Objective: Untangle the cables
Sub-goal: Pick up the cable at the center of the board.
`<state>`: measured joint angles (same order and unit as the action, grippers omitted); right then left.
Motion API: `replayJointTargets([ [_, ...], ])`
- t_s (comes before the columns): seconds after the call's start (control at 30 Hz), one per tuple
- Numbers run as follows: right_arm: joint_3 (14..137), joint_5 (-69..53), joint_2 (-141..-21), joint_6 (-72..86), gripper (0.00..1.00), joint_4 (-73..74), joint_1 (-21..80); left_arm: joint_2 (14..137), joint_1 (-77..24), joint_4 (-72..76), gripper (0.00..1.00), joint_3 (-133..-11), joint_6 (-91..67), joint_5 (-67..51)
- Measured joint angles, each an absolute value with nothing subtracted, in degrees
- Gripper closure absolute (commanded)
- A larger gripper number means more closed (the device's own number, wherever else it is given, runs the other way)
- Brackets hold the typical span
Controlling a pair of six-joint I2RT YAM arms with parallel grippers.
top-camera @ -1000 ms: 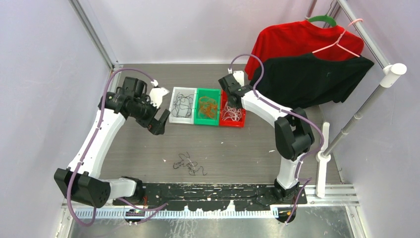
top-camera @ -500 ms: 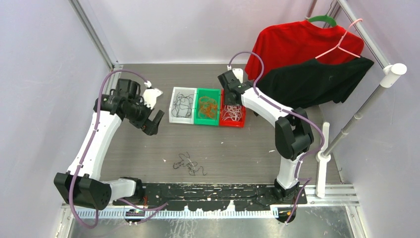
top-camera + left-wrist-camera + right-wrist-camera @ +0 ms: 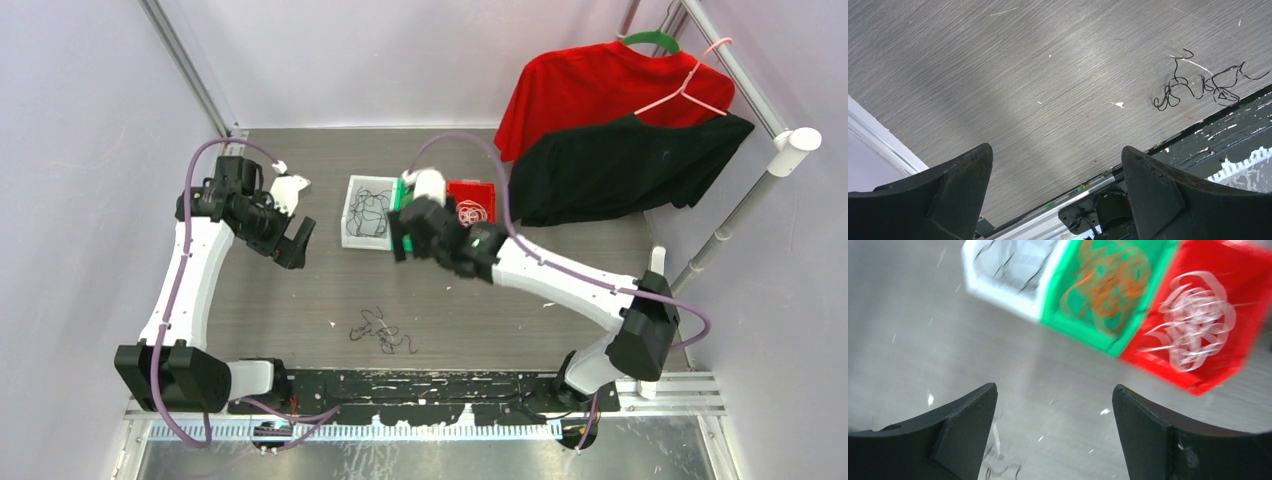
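On my feed the grey wood-grain bench (image 3: 300,300) fills the cell, and I take the green plastic tray (image 3: 1083,330) near its back as my landmark. To the right of that tray and further back, a red shirt (image 3: 590,90) and a black shirt (image 3: 620,165) hang from a rail. The left pincer (image 3: 293,243) hangs above bare bench well left of the green tray, past its white neighbour, with its jaws spread wide and nothing between them. The right pincer (image 3: 1054,387) hovers over the green tray's near edge, hiding most of it from the overhead camera. Its wrist view is smeared, but I can see both fingers far apart and empty. A white plastic tray (image 3: 368,212) touches the green tray's left side and a red plastic tray (image 3: 470,190) its right. Thin orange cables (image 3: 1108,285) lie coiled in the green tray, thin black cables (image 3: 370,208) in the white one, and thin white cables (image 3: 1193,320) in the red one. A small loose tangle of black cables (image 3: 382,333) lies flat on the bench, well apart from the green tray on the side toward the arm bases.
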<state>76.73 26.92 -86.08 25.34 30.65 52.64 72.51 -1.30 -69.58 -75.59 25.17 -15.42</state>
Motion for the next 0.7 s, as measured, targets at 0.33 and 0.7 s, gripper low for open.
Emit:
replayJointTargets([
  [0.33, 64.8, 16.8, -94.0, 26.0, 0.19, 24.8, 63.6, 72.9, -0.7, -71.4, 0.01, -77.8, 25.6, -17.6],
  [0.7, 64.8, 9.6, -101.4, 25.9, 0.35, 21.5, 63.5, 72.1, -0.7, -71.9, 0.0, -76.5, 25.9, -19.5],
])
